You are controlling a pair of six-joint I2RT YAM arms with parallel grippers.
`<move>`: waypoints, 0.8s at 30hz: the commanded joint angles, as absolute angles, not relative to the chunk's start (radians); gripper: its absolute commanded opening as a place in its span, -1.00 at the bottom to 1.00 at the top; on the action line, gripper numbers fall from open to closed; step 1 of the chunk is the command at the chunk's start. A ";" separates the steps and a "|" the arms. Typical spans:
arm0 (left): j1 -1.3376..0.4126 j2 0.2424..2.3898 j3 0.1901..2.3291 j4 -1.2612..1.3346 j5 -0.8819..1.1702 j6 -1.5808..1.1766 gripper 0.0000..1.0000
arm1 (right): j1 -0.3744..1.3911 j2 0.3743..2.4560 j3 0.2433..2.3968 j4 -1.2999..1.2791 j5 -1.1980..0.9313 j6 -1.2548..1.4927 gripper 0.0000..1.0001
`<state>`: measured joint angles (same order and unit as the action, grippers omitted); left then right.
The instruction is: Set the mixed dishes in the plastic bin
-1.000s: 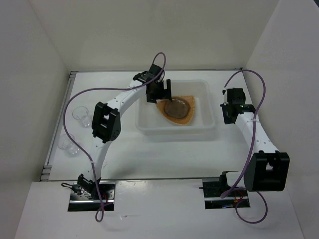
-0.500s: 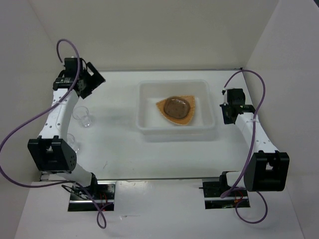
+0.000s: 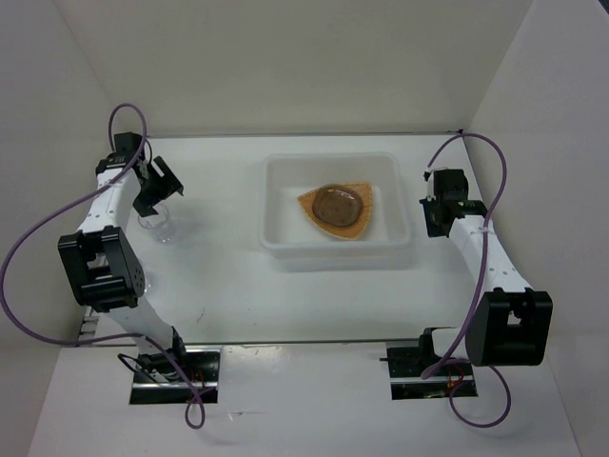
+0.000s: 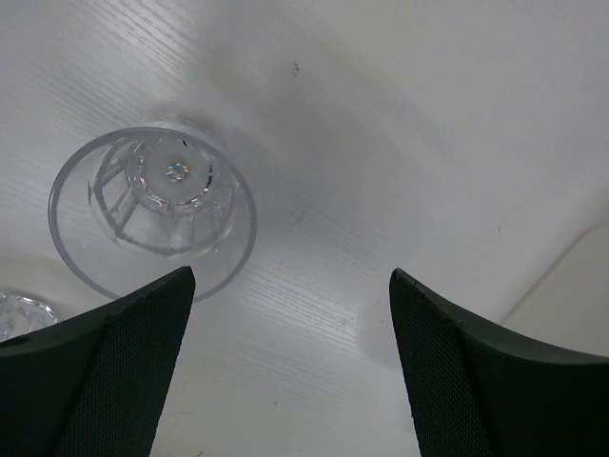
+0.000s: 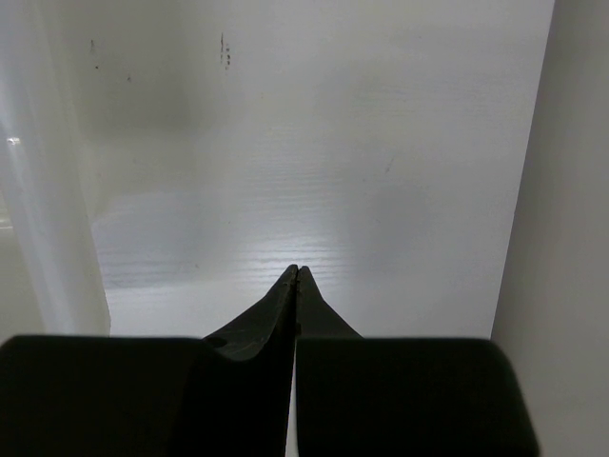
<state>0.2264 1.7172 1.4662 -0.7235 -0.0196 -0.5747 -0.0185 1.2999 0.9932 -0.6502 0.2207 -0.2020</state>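
The plastic bin (image 3: 338, 243) stands mid-table. In it lies the orange plate (image 3: 359, 224) with a grey-brown saucer (image 3: 338, 203) on top; I cannot tell whether a second saucer is stacked there. A clear glass cup (image 3: 160, 228) stands upright at the far left. My left gripper (image 3: 160, 198) hovers open just behind it. In the left wrist view the cup (image 4: 152, 209) sits left of the gap between my open fingers (image 4: 290, 274), its rim by the left fingertip. A bit of the second cup (image 4: 14, 312) shows at the left edge. My right gripper (image 3: 436, 217) is shut and empty, right of the bin.
White walls enclose the table on the left, back and right. The left arm's elbow (image 3: 100, 271) stands at the table's left edge. In the right wrist view the shut fingertips (image 5: 297, 273) point at bare table, with the bin's wall (image 5: 48, 238) on the left and the side wall (image 5: 571, 238) on the right.
My left arm swung from over the bin to the far left, then came down toward the clear cup. The right arm has not moved.
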 commanded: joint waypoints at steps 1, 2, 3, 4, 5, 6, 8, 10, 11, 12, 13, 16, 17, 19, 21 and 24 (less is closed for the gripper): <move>0.233 1.761 1.477 -0.692 -0.003 -0.525 0.78 | -0.023 1.298 0.988 -0.617 0.218 -0.189 -0.97; 0.233 1.770 1.477 -0.692 -0.003 -0.525 0.78 | -0.023 1.298 0.988 -0.617 0.218 -0.189 -0.97; 0.242 1.770 1.457 -0.680 -0.003 -0.525 0.78 | -0.023 1.298 0.988 -0.617 0.218 -0.189 -0.97; 0.242 1.770 1.442 -0.652 -0.003 -0.525 0.78 | -0.023 1.298 0.988 -0.617 0.218 -0.189 -0.97; 0.242 1.770 1.409 -0.637 -0.003 -0.516 0.78 | -0.023 1.298 0.988 -0.617 0.218 -0.189 -0.97; 0.242 1.779 1.395 -0.615 -0.003 -0.515 0.76 | -0.023 1.298 0.988 -0.617 0.218 -0.189 -0.97; 0.242 1.789 1.375 -0.604 -0.003 -0.503 0.68 | -0.023 1.298 0.988 -0.617 0.218 -0.189 -0.97; 0.242 1.798 1.374 -0.591 0.006 -0.494 0.56 | -0.023 1.298 0.988 -0.617 0.218 -0.189 -0.97; 0.242 1.807 1.374 -0.591 0.006 -0.494 0.40 | -0.023 1.298 0.988 -0.617 0.218 -0.189 -0.97; 0.242 1.807 1.365 -0.581 0.018 -0.483 0.30 | -0.023 1.307 0.988 -0.617 0.218 -0.189 -0.97; 0.242 1.818 1.365 -0.572 0.034 -0.473 0.18 | -0.023 1.307 0.988 -0.617 0.218 -0.189 -0.97; 0.242 1.818 1.353 -0.543 0.043 -0.463 -0.55 | -0.023 1.307 0.988 -0.617 0.218 -0.189 -0.97; 0.242 1.818 1.344 -0.543 0.034 -0.463 -0.80 | -0.023 1.307 0.988 -0.617 0.218 -0.189 -0.97; 0.242 1.792 1.344 -0.543 0.002 -0.474 -1.00 | -0.023 1.307 0.988 -0.617 0.218 -0.189 -0.97; 0.242 1.713 1.356 -0.543 -0.026 -0.515 -1.00 | -0.023 1.307 0.988 -0.617 0.218 -0.189 -0.97; 0.215 1.559 1.376 -0.448 -0.002 -0.616 -1.00 | -0.023 1.307 0.988 -0.617 0.218 -0.189 -0.97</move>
